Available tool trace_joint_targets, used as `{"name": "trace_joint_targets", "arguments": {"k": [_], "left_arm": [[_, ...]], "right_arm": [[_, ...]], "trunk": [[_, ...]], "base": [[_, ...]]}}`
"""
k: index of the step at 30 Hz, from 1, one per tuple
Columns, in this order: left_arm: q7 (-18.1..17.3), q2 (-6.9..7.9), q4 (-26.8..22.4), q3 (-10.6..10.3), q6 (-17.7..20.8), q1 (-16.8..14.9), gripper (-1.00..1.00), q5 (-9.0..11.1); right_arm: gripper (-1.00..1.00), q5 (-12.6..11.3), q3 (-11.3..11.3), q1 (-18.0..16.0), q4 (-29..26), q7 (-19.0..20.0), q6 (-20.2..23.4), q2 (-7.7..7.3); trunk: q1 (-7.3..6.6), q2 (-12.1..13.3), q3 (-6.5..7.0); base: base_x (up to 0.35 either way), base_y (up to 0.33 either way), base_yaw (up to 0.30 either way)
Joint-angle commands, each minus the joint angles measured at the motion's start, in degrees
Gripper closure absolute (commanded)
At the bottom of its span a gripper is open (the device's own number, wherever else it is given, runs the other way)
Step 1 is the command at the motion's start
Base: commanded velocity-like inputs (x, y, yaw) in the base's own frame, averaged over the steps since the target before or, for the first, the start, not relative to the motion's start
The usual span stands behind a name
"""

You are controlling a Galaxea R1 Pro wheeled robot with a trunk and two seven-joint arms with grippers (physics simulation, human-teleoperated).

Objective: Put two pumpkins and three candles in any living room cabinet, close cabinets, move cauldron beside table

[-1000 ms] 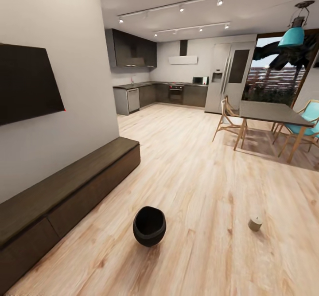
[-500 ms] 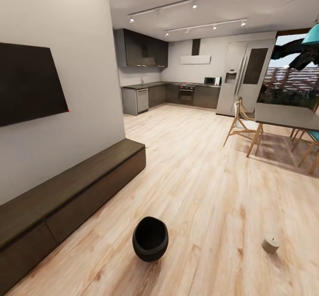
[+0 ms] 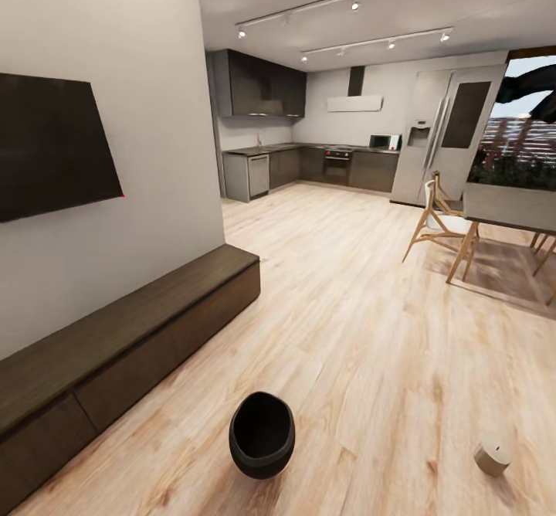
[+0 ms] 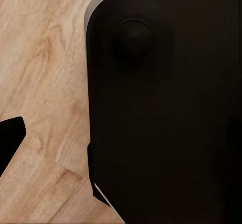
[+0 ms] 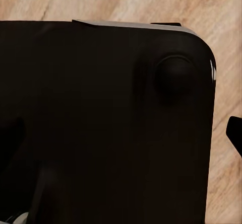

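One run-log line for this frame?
phase: in transit | cauldron: on floor, upright | candle: on floor, right of it | cabinet: drawers shut | jaws: unseen

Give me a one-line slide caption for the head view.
Black cauldron and a candle on the wood floor, beside the closed dark-brown cabinet; kitchen beyond.

Wall television (image 3: pixel 50 145), dining chair (image 3: pixel 439 218), kitchen beyond

Cabinet (image 3: pixel 116 346) near end cut off (bottom-left edge); dining table (image 3: pixel 513 207) cropped.
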Motion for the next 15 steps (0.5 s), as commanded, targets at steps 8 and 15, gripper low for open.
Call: {"name": "trace_joint_targets", "arguments": {"k": [8,15], "left_arm": [[0.0,-0.18,-0.1,0.1,-1.4,0.0,-1.0,0.1],[0.0,-0.13,-0.1,-0.1,-1.4,0.0,-1.0,0.1]], "right_arm": [[-1.0,0.0,0.0,-0.1,0.2,0.0,-0.3,-0.08],[-1.0,-0.1,-0.1,-0.1,0.1,0.0,-0.3,-0.15]], "trunk": [[-1.31,2.4,0.92],[-2.85,5.2,2.0]], "base": [[0.005,0.0,0.158],[0.0,0.0,0.261]]}}
